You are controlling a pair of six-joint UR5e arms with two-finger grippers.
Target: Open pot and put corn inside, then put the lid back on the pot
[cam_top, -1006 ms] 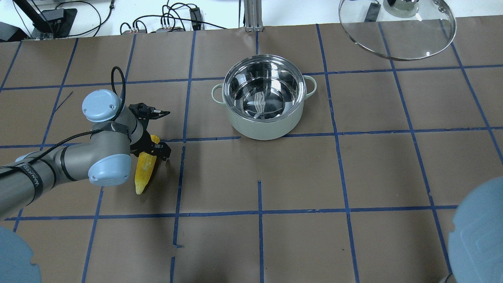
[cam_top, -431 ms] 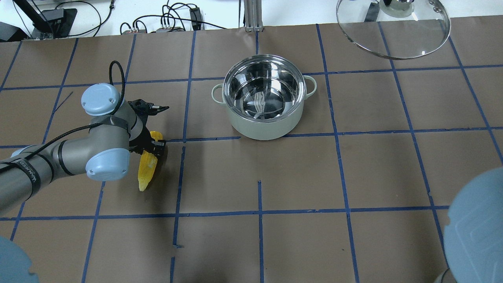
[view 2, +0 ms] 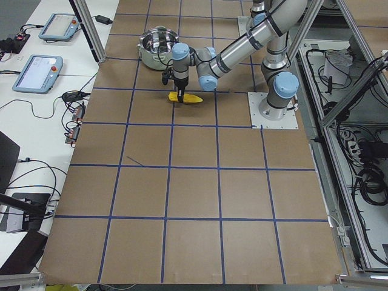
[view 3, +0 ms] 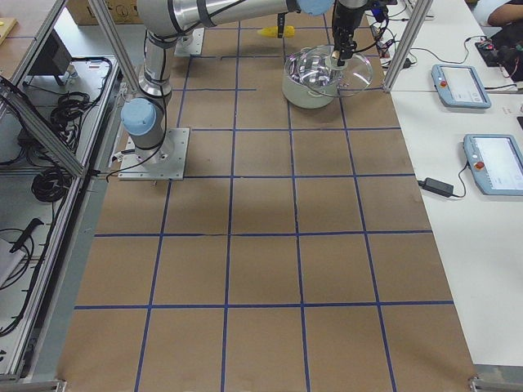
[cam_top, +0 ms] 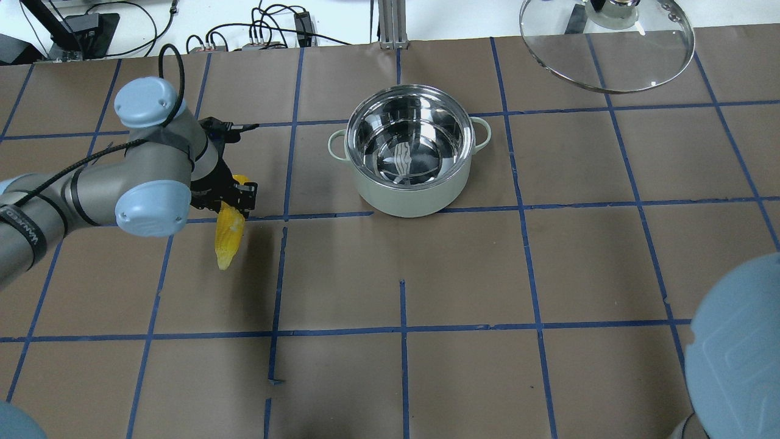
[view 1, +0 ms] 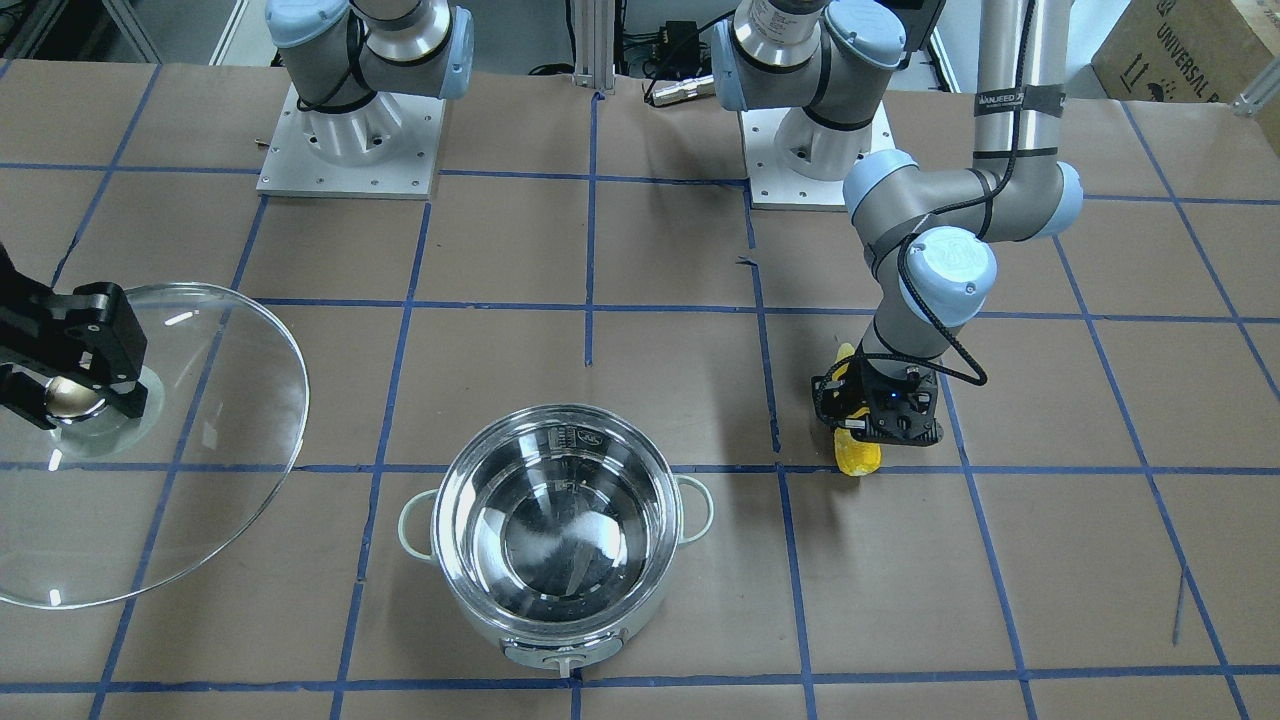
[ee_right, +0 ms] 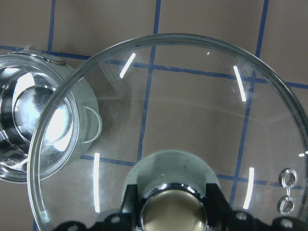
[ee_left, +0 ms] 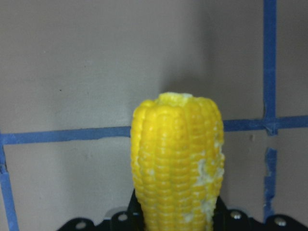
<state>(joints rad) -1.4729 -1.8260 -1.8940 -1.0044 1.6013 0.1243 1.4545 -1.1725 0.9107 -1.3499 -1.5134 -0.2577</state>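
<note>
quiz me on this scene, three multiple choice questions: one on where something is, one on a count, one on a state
1. Where is the lid?
A. on the pot
B. held in the right gripper, off to the pot's side
C. lying next to the corn

2. How many loop handles does the pot have?
A. one
B. two
C. four

3. What state is the pot in?
A. open and empty
B. open with the corn inside
C. closed

Answers:
1 B: the right wrist view shows the gripper shut on the lid's centre, with the pot off to one side.
2 B: the overhead view shows one loop on each side.
3 A: its steel inside is bare, and the corn is in the left gripper.
</note>
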